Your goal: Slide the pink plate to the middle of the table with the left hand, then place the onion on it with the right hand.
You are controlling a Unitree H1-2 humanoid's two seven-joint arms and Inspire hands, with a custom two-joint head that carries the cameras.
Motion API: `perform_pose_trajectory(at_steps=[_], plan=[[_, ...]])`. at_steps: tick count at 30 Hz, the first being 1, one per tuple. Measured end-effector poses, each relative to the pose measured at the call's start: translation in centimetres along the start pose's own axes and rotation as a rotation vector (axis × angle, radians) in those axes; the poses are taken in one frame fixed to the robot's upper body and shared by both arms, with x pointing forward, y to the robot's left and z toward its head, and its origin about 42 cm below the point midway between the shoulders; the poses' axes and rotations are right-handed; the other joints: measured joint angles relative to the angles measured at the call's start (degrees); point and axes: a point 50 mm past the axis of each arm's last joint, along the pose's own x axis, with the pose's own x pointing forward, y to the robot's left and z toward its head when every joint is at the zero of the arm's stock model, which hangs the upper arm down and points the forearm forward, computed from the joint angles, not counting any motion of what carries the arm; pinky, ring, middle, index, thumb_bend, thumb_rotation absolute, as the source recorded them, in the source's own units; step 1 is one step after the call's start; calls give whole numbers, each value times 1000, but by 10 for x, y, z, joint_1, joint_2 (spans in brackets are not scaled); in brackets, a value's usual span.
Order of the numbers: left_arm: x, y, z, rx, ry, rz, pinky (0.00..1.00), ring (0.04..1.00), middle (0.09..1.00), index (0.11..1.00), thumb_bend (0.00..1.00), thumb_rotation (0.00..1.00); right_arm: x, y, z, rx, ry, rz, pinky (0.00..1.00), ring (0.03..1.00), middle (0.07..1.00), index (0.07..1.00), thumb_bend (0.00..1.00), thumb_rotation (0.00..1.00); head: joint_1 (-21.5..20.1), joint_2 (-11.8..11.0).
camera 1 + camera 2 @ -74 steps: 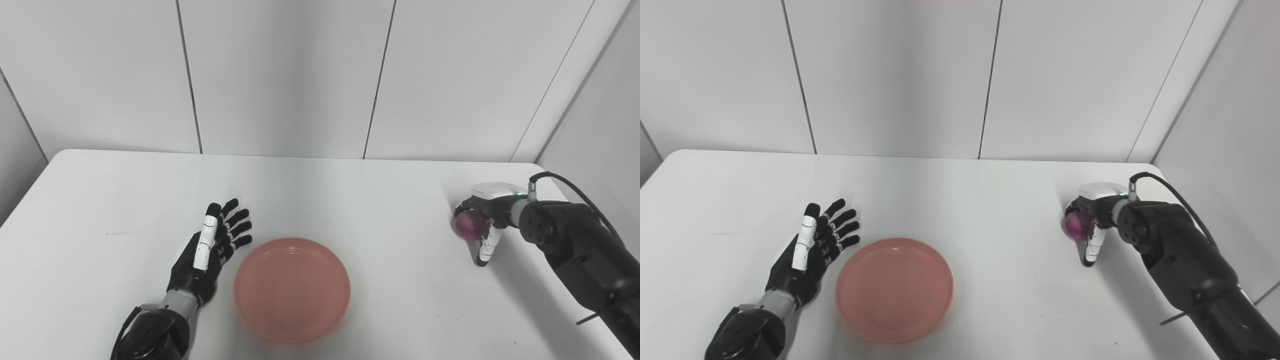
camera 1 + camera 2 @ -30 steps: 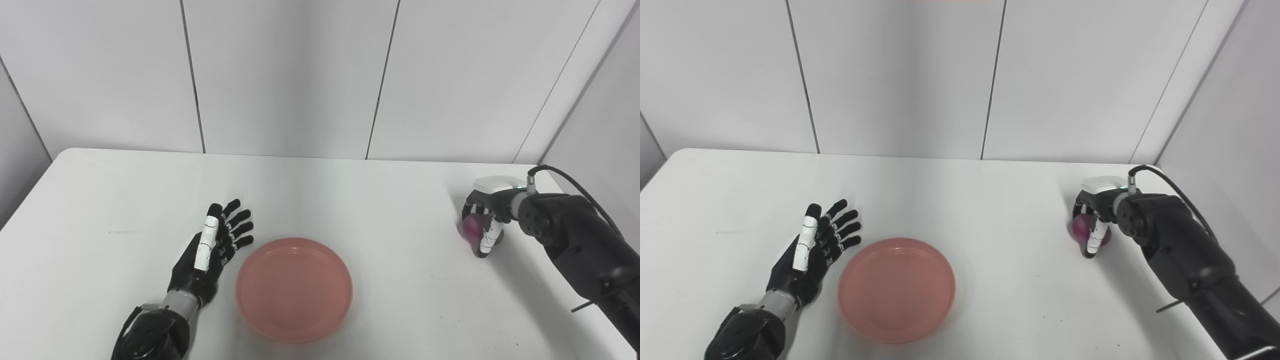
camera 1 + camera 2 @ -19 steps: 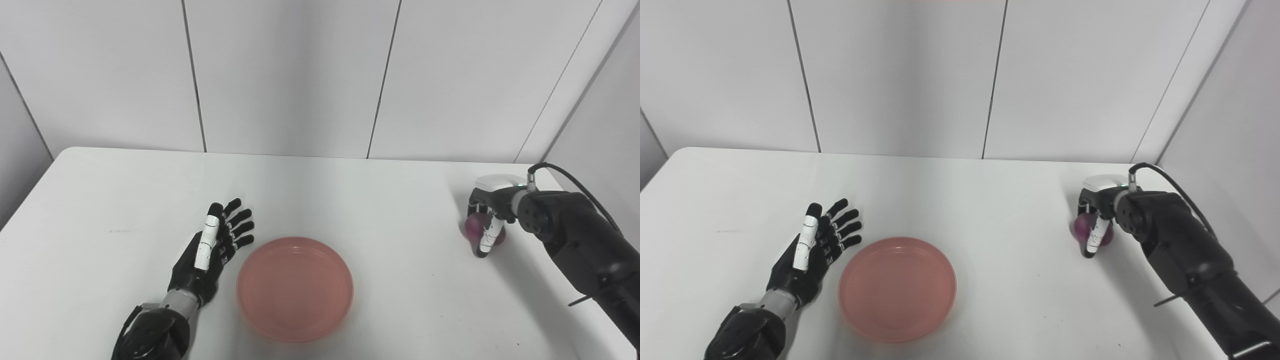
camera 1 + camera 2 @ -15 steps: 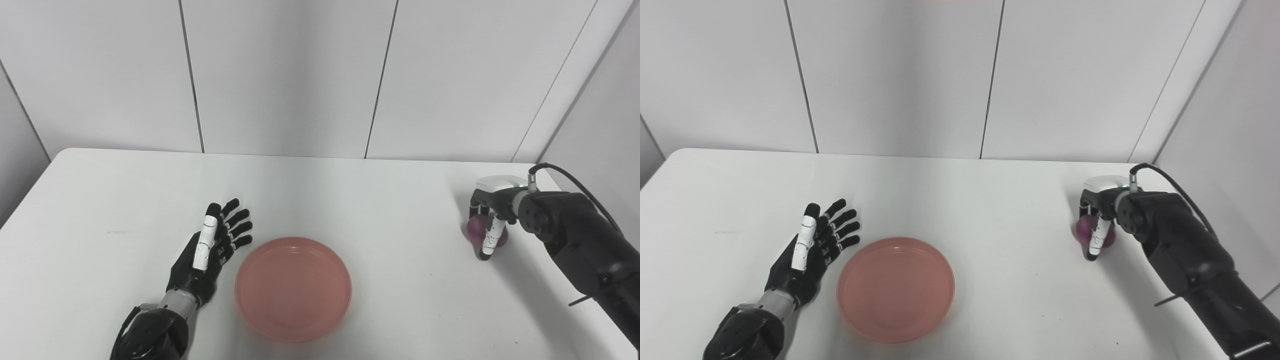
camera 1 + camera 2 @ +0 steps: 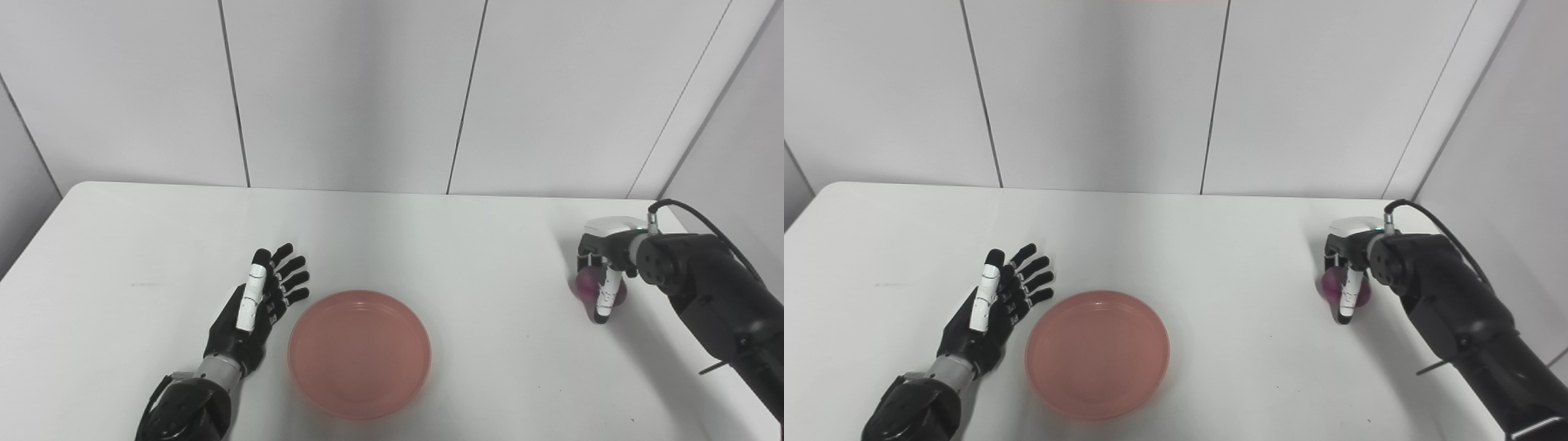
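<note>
A round, shallow pink plate (image 5: 359, 353) is sitting near the middle of the smooth white table (image 5: 429, 257). The left hand (image 5: 257, 306) is lying beside it, fingers spread, holding nothing. Far right, the right hand (image 5: 600, 275) is curling around the small glossy purple onion (image 5: 585, 283).

The pink plate (image 5: 360, 353) is round and shallow with a low raised rim, lying flat and empty near the front middle of the white desk (image 5: 429, 245). The onion (image 5: 588, 285) is small, round and purple, far off to the right, partly hidden behind fingers.
</note>
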Motion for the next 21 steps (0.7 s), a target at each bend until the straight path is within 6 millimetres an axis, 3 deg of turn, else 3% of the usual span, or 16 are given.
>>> perform_pose_trajectory(at_steps=[7,18,21], plan=[[0,1,0,-1,1,2,848,886,903,911,752,959,-8,-14,9,-34,-22,29,323,419,487,496,528,4,0,0],[1,0,0,-1,2,-4,865,890,909,916,743,966,-61,-97,38,-102,-126,-187,273,360,457,518,527,4,2,-1],[1,0,0,-1,1,-4,863,889,911,918,742,966,-67,-102,45,-113,-145,-203,371,389,465,510,529,6,2,-2]])
